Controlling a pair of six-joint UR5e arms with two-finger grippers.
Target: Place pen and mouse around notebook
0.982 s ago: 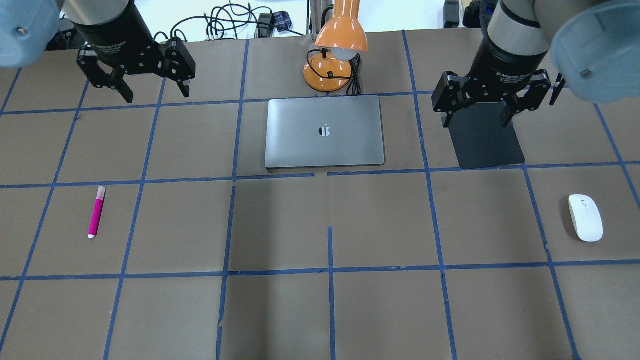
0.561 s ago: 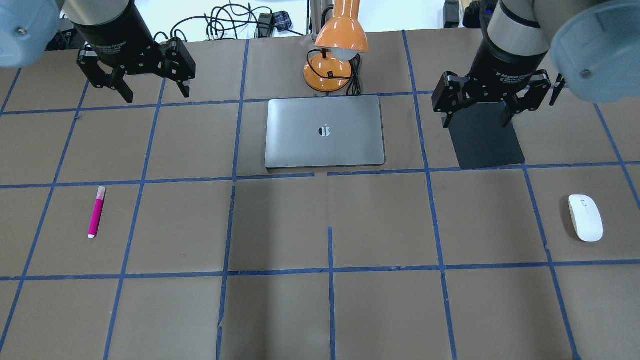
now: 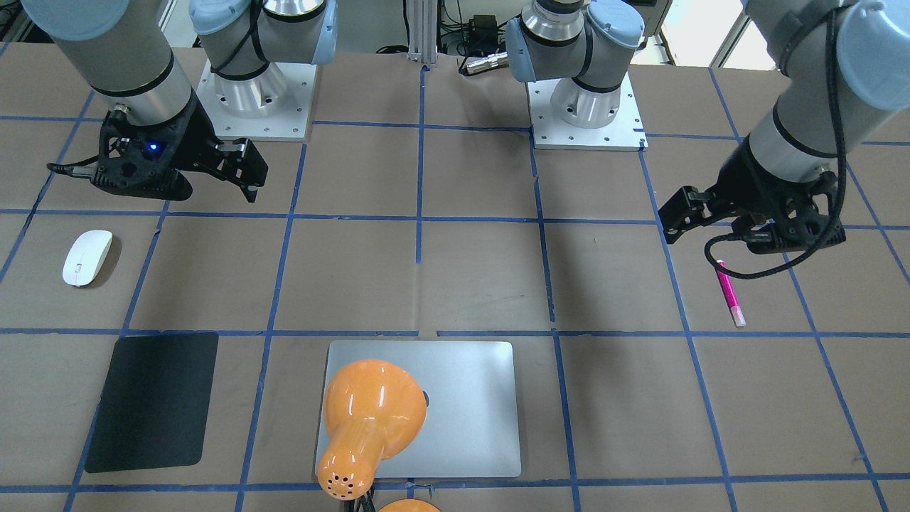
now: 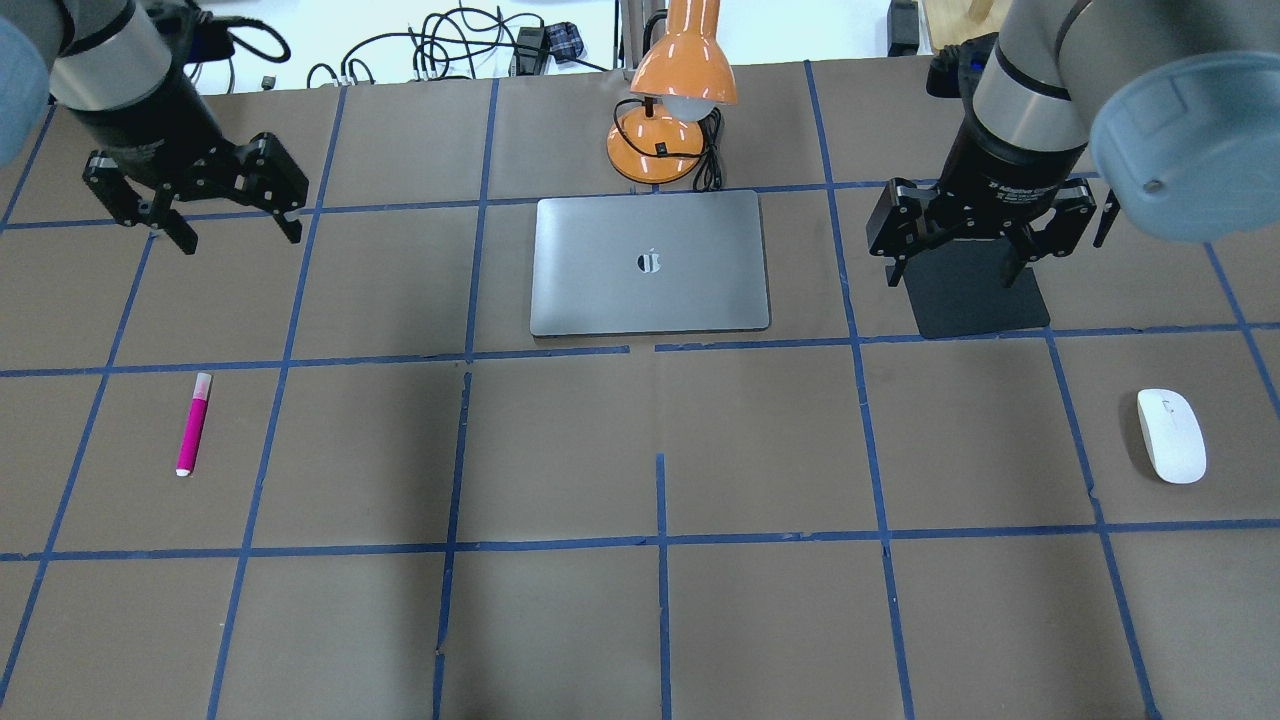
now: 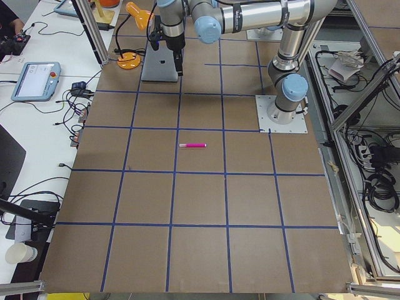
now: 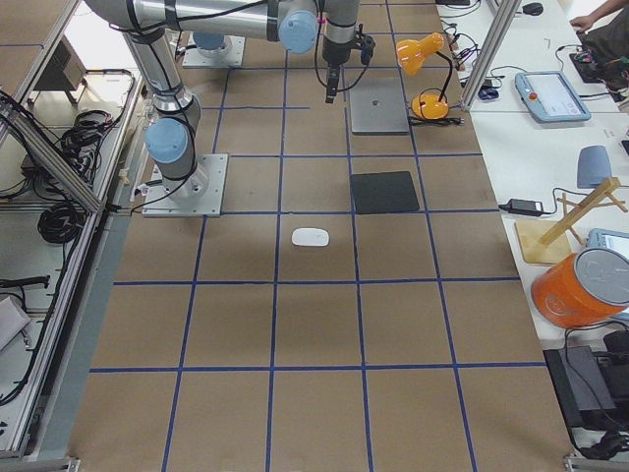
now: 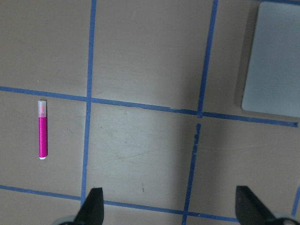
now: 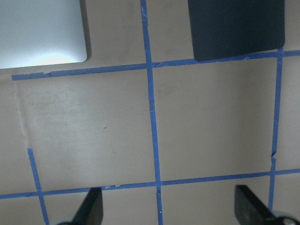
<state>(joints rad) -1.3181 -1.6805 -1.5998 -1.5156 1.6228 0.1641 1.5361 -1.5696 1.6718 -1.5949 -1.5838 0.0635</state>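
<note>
The magenta pen (image 4: 193, 424) lies on the brown table at the left, also visible in the left wrist view (image 7: 42, 130). At the far right lies the white mouse (image 4: 1171, 435). The silver-grey notebook (image 4: 650, 262) lies shut at the table's back centre. My left gripper (image 4: 240, 238) hangs open and empty above the table, behind the pen and left of the notebook. My right gripper (image 4: 952, 278) is open and empty too, hovering over the table in front of the black mat, left of the mouse.
A black mat (image 4: 975, 300) lies right of the notebook. An orange desk lamp (image 4: 672, 110) stands just behind the notebook, its head leaning over it in the front-facing view (image 3: 366, 419). Blue tape lines grid the table. Cables lie beyond the back edge.
My left gripper has moved left and nearer, closer to the pen. My right gripper has come slightly forward. Pen, mouse and notebook have not moved.
</note>
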